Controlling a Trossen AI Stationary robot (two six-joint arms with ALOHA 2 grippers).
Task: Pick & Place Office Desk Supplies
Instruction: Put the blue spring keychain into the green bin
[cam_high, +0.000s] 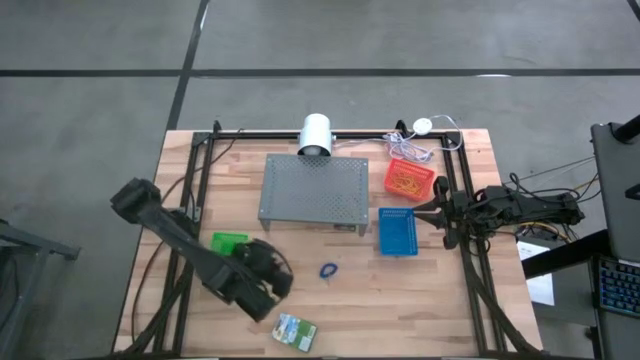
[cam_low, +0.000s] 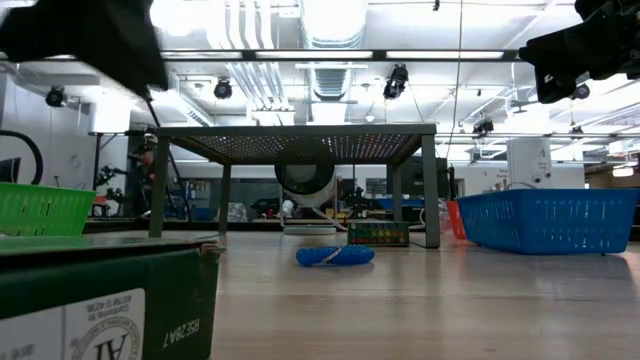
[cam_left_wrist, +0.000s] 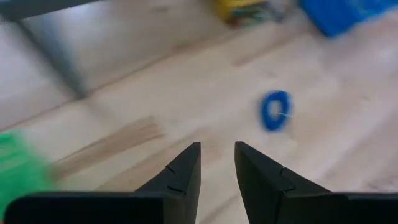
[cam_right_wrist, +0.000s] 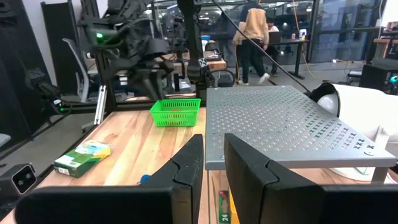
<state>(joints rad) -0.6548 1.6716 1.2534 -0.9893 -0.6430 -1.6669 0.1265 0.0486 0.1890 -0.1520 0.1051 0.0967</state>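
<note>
My left gripper hovering beside the blue band, jaws slightly apart, empty, right gripper waiting over the blue basket, jaws narrowly apart

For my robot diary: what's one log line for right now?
left claw: open, empty, above table | blue band: on table | crayon box: on table

Green box cut off at low view's edge; green basket blurred.
</note>
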